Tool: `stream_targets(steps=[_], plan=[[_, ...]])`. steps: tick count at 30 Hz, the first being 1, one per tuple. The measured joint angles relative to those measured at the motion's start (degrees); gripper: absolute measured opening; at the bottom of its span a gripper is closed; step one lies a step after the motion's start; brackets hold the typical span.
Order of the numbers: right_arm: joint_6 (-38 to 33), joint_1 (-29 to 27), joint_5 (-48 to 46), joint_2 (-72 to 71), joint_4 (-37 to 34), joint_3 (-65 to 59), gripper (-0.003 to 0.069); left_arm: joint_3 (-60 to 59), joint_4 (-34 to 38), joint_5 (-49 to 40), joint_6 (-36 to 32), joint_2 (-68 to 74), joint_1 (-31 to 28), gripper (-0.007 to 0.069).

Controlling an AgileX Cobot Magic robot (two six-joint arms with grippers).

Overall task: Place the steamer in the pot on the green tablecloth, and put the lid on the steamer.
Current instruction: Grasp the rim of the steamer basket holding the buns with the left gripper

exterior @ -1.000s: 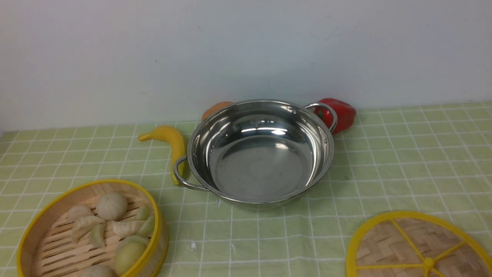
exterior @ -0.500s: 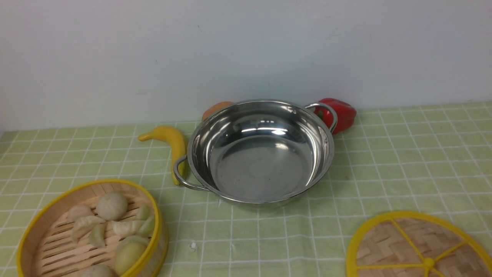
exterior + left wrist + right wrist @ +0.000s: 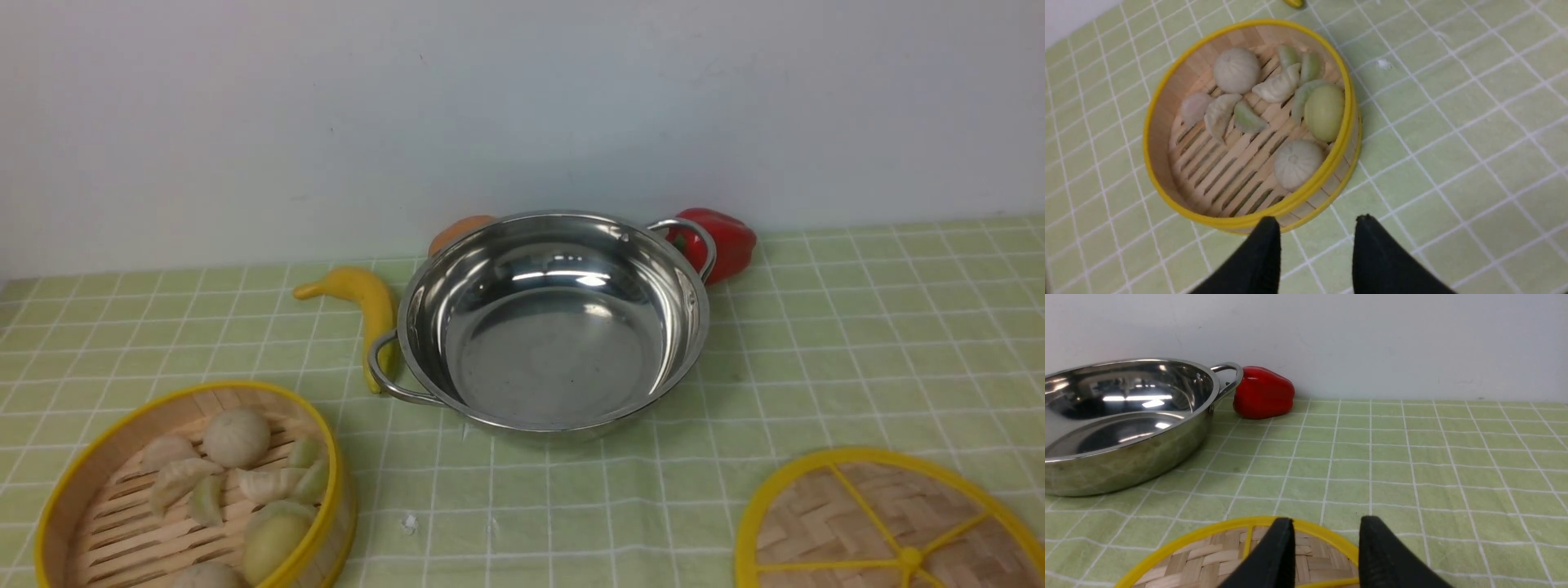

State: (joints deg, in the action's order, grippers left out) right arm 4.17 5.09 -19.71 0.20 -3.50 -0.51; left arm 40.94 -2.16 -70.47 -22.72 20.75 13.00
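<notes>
Steamer (image 3: 204, 386) sits on the green tablecloth (image 3: 857, 343) at 7 o'clock from the pot (image 3: 555, 359), dumplings inside, apart from it. Not placed yet. Pot is empty and upright. Lid (image 3: 882, 531) lies flat on the cloth at 4 o'clock from the pot. Left tool (image 3: 1317, 220) hangs by the steamer's rim, jaws apart, holding nothing. Right tool (image 3: 1327, 520) hangs over the lid's edge, jaws part open, empty. Neither step done — steamer into pot first, then lid on top. Banana (image 3: 367, 302) at pot's 9, red pepper (image 3: 727, 241) at 1.
</notes>
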Motion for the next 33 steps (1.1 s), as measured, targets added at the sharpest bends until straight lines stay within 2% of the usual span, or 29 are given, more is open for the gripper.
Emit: stream_targets(steps=[1,2,3,5,8,13,18,19,20,22,31,33], plan=[[0.0,0.0,0.0,0.0,0.0,0.0,0.0243,0.0,-2.31,0.0,-2.53,0.55,3.45,0.0243],[0.0,0.0,0.0,0.0,0.0,0.0,0.0243,0.0,-2.68,0.0,-2.87,0.55,3.45,0.0243],[0.0,0.0,0.0,0.0,0.0,0.0,0.0243,0.0,-5.34,-0.06,-4.75,1.03,7.05,0.0243],[0.0,0.0,0.0,0.0,0.0,0.0,0.0243,0.0,-7.88,-0.06,-4.65,1.66,9.29,0.0239],[0.0,0.0,0.0,0.0,0.0,0.0,0.0243,0.0,-15.39,-0.06,0.74,4.95,14.54,0.0206],[0.0,0.0,0.0,0.0,0.0,0.0,0.0243,0.23,-21.64,0.07,4.26,10.6,17.27,0.0137],[0.0,0.0,0.0,0.0,0.0,0.0,0.0243,0.29,-22.17,0.13,8.59,15.89,17.71,0.0081],[0.0,0.0,0.0,0.0,0.0,0.0,0.0243,0.4,-22.17,0.17,12.8,18.45,17.2,0.0073],[0.0,0.0,0.0,0.0,0.0,0.0,0.0243,0.4,-22.17,0.17,13.25,18.7,17.11,0.0073],[0.0,0.0,0.0,0.0,0.0,0.0,0.0243,0.4,-22.06,0.19,18.3,21.4,16.22,0.0073],[0.0,0.0,0.0,0.0,0.0,0.0,0.0243,0.45,-20.96,0.19,27.56,22.72,15.93,0.0073],[0.0,0.0,0.0,0.0,0.0,0.0,0.0243,0.45,-18.8,0.19,32.94,22.82,15.89,0.0073]])
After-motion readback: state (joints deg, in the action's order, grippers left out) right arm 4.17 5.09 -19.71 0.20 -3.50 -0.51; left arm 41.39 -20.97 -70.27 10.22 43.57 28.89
